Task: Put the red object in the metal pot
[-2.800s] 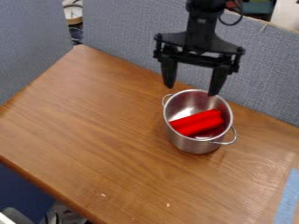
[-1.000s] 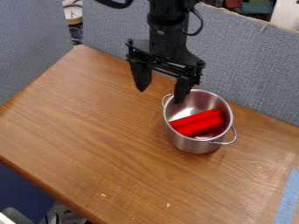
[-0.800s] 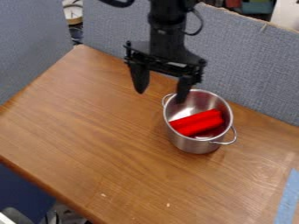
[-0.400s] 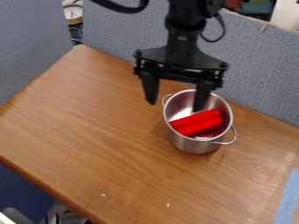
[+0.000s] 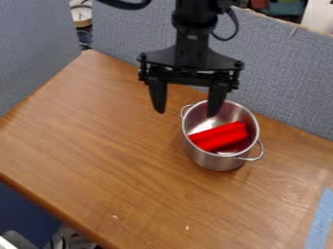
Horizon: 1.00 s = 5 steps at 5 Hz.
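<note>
A wooden counter (image 5: 92, 136) filled most of the frame, running from upper left to lower right. Right of centre stood the pot (image 5: 221, 137), upright, with the red object (image 5: 225, 135) lying slantwise inside it. Above and just left of the pot hung the black gripper (image 5: 186, 102), pointing down, its jaws spread wide and empty; the right finger overlapped the pot's rim in the picture. A grey partition (image 5: 156, 34) stood behind the counter.

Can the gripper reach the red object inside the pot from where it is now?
Probably yes. The gripper hangs open, pointing down, just above the pot's far-left rim. The red object lies uncovered in the open-topped pot, so nothing blocks the way; only the pot walls could crowd the fingers.
</note>
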Tool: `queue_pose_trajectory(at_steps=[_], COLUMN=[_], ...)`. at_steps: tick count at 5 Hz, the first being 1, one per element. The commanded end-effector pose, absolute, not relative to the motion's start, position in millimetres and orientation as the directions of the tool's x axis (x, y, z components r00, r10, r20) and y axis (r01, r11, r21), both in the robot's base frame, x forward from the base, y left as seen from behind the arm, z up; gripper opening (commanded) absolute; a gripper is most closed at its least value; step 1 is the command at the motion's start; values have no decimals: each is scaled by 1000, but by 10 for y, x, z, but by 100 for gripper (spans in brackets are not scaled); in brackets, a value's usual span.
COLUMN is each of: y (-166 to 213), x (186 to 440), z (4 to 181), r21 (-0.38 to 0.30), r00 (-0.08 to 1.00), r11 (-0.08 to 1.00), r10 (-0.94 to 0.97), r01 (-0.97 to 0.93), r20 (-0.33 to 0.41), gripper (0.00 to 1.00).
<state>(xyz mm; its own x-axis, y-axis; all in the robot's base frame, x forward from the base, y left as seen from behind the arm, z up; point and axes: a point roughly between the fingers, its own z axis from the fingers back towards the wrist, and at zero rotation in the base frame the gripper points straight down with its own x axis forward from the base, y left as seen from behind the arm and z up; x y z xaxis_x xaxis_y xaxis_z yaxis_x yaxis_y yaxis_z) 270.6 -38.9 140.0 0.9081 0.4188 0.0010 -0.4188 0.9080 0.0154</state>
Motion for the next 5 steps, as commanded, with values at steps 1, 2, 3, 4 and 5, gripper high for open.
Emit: queue_pose_trajectory(at_steps=[1, 2, 3, 4, 5], y=[-481, -510, -558, -593, -764], x=[2782, 2804, 2904, 2979, 2751], z=[1475, 1491, 1477, 1487, 1279], r21=[9, 2, -9, 0, 12], r00=[903, 889, 847, 789, 740], r11=[904, 890, 847, 789, 740], r10=[427, 456, 531, 614, 672], r01=[-428, -457, -531, -614, -672], r20=[41, 41, 22, 24, 29], gripper=[100, 100, 100, 100, 100])
